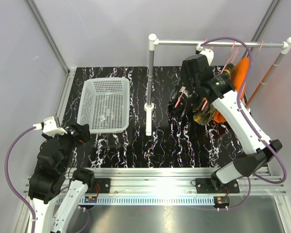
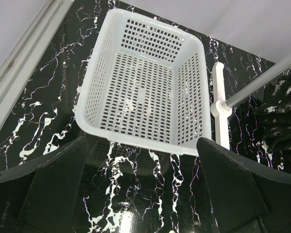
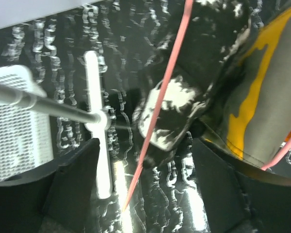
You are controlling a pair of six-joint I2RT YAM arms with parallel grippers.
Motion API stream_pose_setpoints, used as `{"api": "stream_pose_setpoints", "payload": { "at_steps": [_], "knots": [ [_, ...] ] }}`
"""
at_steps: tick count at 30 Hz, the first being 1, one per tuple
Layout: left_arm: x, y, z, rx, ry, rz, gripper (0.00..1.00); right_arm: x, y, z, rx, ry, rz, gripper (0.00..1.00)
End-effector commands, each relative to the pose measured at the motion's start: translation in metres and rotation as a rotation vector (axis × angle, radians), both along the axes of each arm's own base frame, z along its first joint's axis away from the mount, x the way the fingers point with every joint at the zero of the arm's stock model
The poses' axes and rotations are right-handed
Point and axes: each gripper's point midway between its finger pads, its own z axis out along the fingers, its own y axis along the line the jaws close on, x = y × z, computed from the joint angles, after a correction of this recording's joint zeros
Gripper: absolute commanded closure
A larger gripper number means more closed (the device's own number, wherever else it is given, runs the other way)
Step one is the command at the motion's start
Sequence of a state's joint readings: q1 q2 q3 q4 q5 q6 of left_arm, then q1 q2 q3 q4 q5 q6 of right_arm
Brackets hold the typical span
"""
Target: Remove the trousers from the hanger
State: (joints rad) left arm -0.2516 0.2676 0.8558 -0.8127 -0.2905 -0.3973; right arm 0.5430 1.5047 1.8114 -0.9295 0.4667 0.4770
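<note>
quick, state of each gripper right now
left gripper: open, holding nothing
right gripper: open, at the black trousers, not gripping them

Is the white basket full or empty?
Empty. The left wrist view looks straight into the basket, and only its bare holey floor and walls show, with no clothes inside.

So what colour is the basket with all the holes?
The basket is plain white all over; the left wrist view shows it best.
</note>
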Motion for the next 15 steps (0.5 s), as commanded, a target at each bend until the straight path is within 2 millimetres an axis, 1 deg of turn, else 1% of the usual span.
{"api": "stream_pose_setpoints", "payload": {
  "at_steps": [1, 3, 7, 8, 9, 11, 13, 14, 15],
  "knots": [
    [0.004, -0.006, 0.011, -0.023, -0.054, -0.024, 0.01, 0.010, -0.014, -0.008, -0.061, -0.017, -0.094, 0.27],
    [0.004, -0.006, 0.010, -0.020, -0.051, -0.026, 0.01, 0.011, -0.014, -0.020, -0.072, 0.007, -0.102, 0.28],
    [0.005, -0.007, 0.009, -0.019, -0.044, -0.030, 0.01, 0.008, -0.014, -0.035, -0.064, 0.019, -0.109, 0.42],
    [0.005, -0.007, 0.009, -0.017, -0.041, -0.031, 0.01, 0.008, -0.014, -0.032, -0.048, 0.001, -0.110, 0.45],
    [0.006, -0.007, 0.009, -0.017, -0.041, -0.032, 0.01, 0.005, -0.015, -0.042, -0.055, 0.015, -0.109, 0.50],
    [0.006, -0.008, 0.010, -0.018, -0.045, -0.034, 0.01, 0.002, -0.018, -0.046, -0.053, 0.009, -0.108, 0.59],
    [0.005, -0.008, 0.010, -0.017, -0.045, -0.037, 0.01, 0.000, -0.019, -0.045, -0.049, -0.005, -0.105, 0.69],
    [0.006, -0.008, 0.009, -0.017, -0.043, -0.037, 0.01, -0.002, -0.020, -0.040, -0.038, -0.028, -0.103, 0.73],
    [0.006, -0.008, 0.009, -0.017, -0.045, -0.037, 0.01, -0.003, -0.022, -0.036, -0.046, -0.039, -0.101, 0.83]
  ]
}}
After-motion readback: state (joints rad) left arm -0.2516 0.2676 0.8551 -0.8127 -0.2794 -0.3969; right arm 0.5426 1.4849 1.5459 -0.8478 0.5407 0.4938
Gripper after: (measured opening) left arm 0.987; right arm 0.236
